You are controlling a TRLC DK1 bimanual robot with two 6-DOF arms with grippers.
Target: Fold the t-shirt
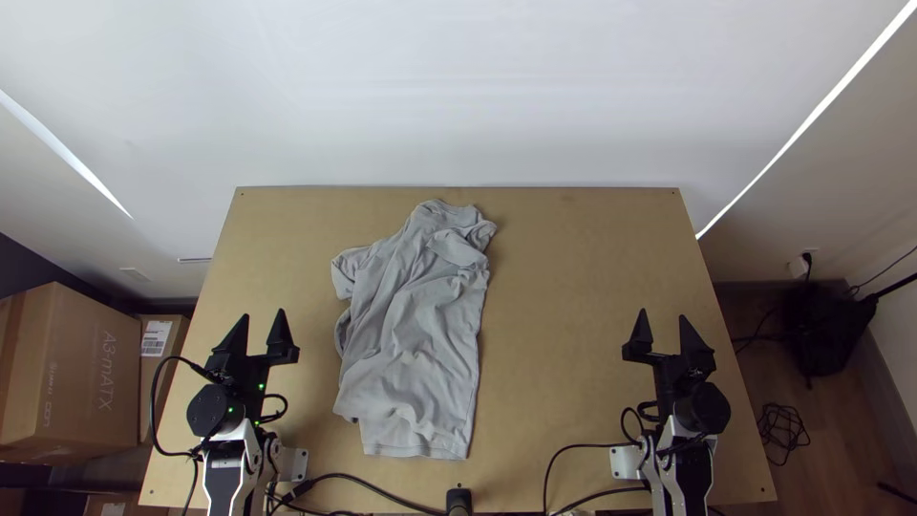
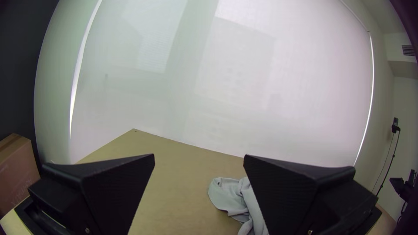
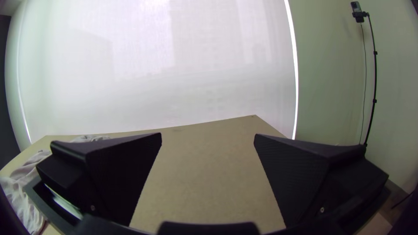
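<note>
The t-shirt (image 1: 411, 334) lies on the table (image 1: 573, 287), mostly left of its middle.

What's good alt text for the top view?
Rumpled grey t-shirt lying left of centre on a light wooden table. The left gripper and right gripper are at either side near the table's near edge, fingers open and empty.

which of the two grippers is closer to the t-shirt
The left gripper, open a short way from the t-shirt; the right gripper, also open, is much farther off on its other side.
</note>
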